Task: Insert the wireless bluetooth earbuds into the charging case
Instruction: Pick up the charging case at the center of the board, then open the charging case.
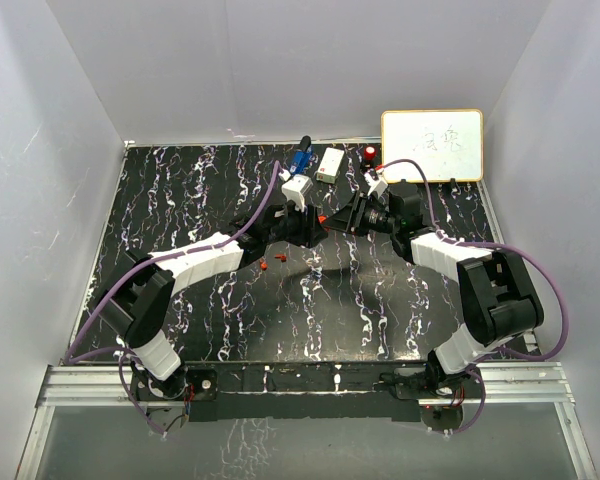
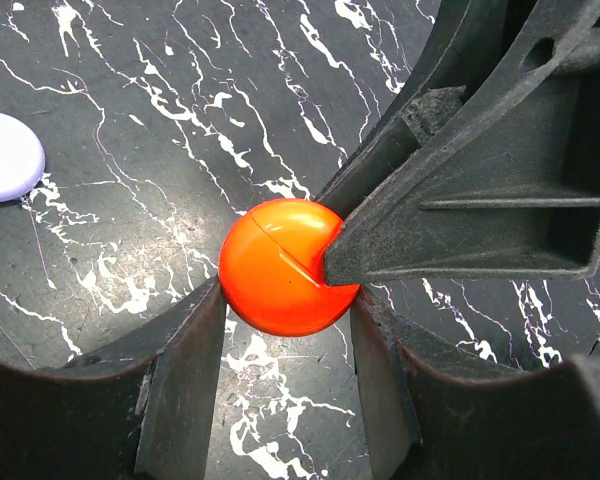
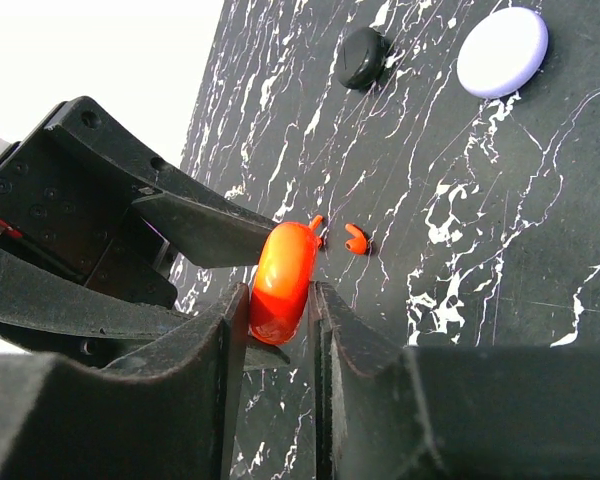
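Observation:
The charging case is a round orange-red puck with a seam across its face, held above the table at the middle. My left gripper is shut on its rim, one fingertip on each side. My right gripper is shut on its two flat faces, and the case shows edge-on in that view. Two tiny red earbuds lie on the black marbled table: one in the open, one half hidden behind the case. They also show in the top view.
A pale lavender puck lies on the table and also shows in the left wrist view. A small dark rounded piece lies beside it. At the back stand a whiteboard, a white box and a blue object.

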Controlling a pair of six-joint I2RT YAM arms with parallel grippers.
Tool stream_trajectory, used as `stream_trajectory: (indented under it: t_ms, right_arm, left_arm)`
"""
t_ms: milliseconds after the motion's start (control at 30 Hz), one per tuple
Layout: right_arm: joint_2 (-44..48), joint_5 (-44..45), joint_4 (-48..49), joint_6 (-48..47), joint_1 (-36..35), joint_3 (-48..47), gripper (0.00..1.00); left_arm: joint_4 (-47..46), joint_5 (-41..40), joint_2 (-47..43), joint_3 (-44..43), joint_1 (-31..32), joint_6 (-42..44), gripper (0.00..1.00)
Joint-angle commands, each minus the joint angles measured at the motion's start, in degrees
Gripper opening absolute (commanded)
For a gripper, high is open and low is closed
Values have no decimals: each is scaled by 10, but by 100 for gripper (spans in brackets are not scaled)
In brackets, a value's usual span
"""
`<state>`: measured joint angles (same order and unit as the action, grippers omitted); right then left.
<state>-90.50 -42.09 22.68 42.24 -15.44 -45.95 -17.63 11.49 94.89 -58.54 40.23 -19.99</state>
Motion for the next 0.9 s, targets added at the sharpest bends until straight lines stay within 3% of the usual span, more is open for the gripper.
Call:
stream_trajectory:
  t_ms: [0,100,133,233,267,333,433,600,733,867]
  right_arm:
    - [-5,-8,37,0,-3,-4,22]
    - [-6,-2,37,3,-3,-4,12]
    - [-5,1,37,3,-4,-3,11]
    - [1,22,32,0,-3,-2,11]
    - [2,30,29,-2,-3,-2,10]
    - [3,39,23,-6,-1,-4,10]
    - [1,46,20,-11,4,-5,8]
    - [-2,43,21,-15,12,-7,7]
    - [-1,34,22,-19,13,-8,4]
    - [-3,4,49,-6,13,-5,2]
  left_arm:
    - [-21,13,-26,-9,-1,2,0]
    - [-21,16,-24,-11,-1,0,0]
    - [-17,15,-24,-12,-1,-2,4]
    - [-6,-12,-32,-12,-1,-6,56]
    - [-5,-28,-40,-7,-1,-9,65]
    - [-5,-48,-60,7,-5,-12,74]
    - [-8,-62,-99,29,-20,-19,82]
    - [-3,-91,-147,58,-58,-54,86]
    - [52,-111,-117,31,-71,-83,86]
    - [44,-92,-78,25,-72,-102,86]
